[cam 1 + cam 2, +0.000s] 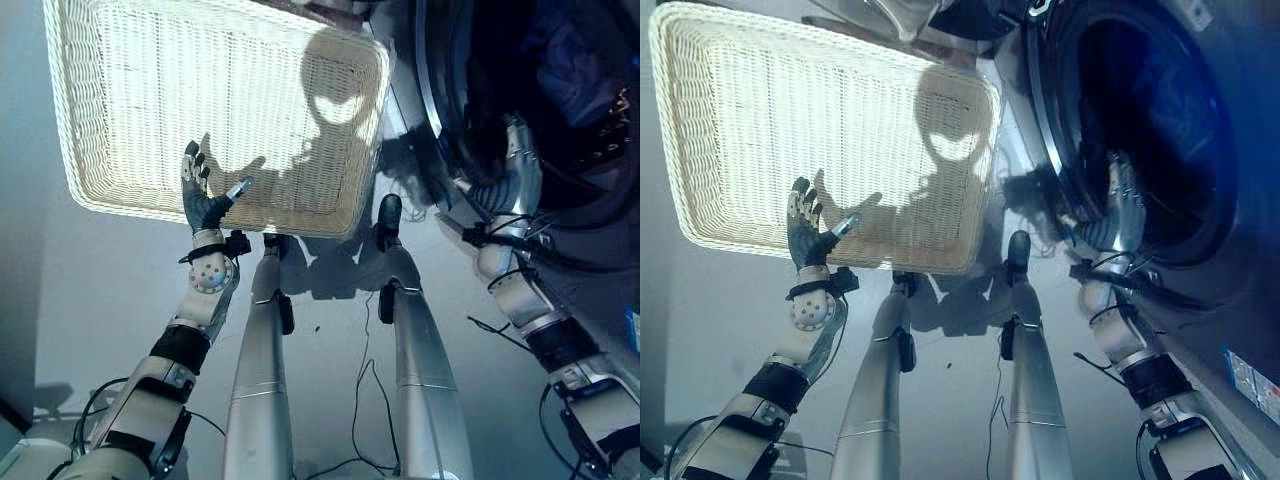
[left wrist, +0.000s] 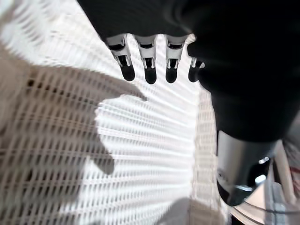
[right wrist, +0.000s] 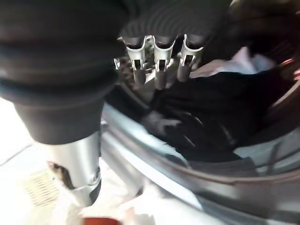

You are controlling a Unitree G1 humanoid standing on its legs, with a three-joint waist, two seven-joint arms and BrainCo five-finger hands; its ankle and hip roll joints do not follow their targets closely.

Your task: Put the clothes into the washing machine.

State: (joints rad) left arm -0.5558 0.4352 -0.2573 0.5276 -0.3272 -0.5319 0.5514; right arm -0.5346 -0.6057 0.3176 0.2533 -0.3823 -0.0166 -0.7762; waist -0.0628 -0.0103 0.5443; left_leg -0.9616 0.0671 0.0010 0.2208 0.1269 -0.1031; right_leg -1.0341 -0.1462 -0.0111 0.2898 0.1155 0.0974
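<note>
One wicker basket (image 1: 130, 100), one washing machine (image 1: 1160, 130), two open robot hands.

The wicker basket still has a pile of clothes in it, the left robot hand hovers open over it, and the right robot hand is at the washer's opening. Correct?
Not quite: the wicker basket holds no clothes; the left eye view shows bare weave and shadows. The dark clothes lie in the washing machine drum, as the right wrist view shows. The rest holds: the left robot hand is open over the basket, and the right robot hand is at the opening.
</note>
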